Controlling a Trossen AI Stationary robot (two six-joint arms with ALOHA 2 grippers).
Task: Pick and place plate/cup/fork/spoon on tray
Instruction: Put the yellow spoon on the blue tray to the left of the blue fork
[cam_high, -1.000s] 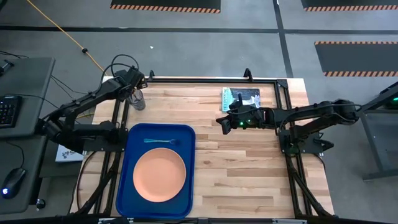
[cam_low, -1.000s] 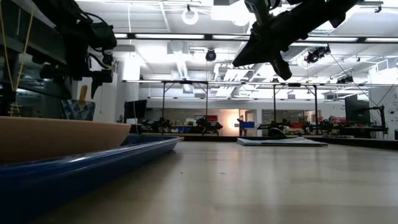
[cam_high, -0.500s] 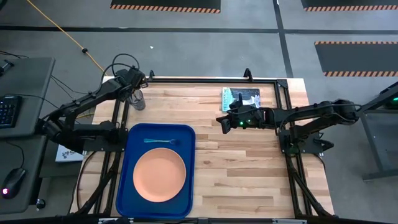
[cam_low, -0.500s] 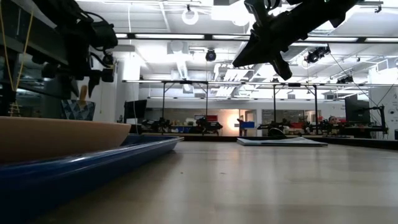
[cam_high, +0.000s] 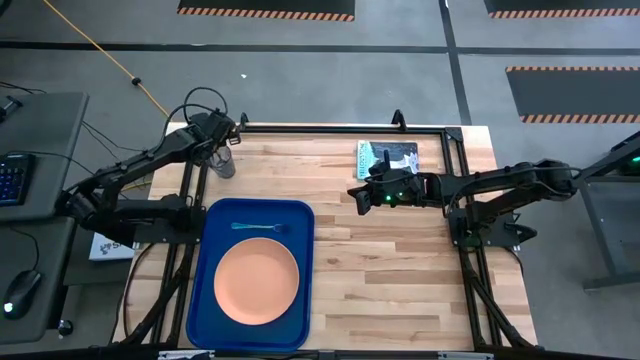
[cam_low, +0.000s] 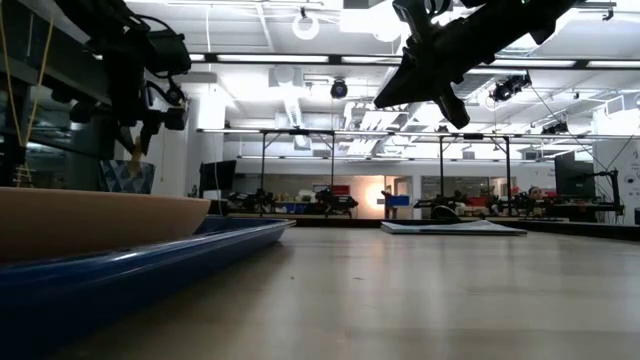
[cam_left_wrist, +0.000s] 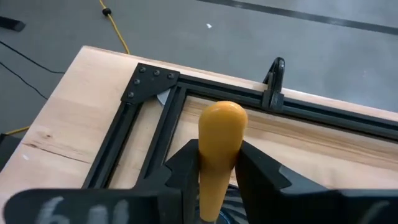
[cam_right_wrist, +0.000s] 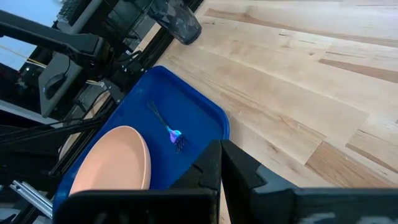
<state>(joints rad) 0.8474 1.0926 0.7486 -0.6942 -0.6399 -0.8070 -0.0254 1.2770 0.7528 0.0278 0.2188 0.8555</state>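
The spoon (cam_left_wrist: 219, 134) stands with its yellow handle up in the dark cup (cam_high: 222, 162) at the table's far left corner. The cup also shows in the low view (cam_low: 125, 177). My left gripper (cam_high: 220, 140) is above the cup, shut on the spoon's handle. The orange plate (cam_high: 257, 283) and the teal fork (cam_high: 258, 227) lie on the blue tray (cam_high: 205, 300) at the near left. My right gripper (cam_high: 357, 196) hangs shut and empty over the table's middle, to the right of the tray. My left gripper pinches the spoon's yellow handle just below its rounded free end (cam_left_wrist: 217, 155), one finger (cam_left_wrist: 183, 177) on each side. The fingers come from above, slanting down. The handle stands upright with its lower part in the cup; the spoon's bowl is hidden.
A small teal-covered book (cam_high: 388, 157) lies at the far edge, behind my right gripper. A black metal frame (cam_left_wrist: 155, 118) with a clamp (cam_left_wrist: 273, 87) runs along the table's far and left edges, close to the cup. Bare wood lies right of the tray.
My left gripper has closed on the spoon's handle. In the low view the spoon's handle, which stood free between the open fingers before, is now pinched by them.
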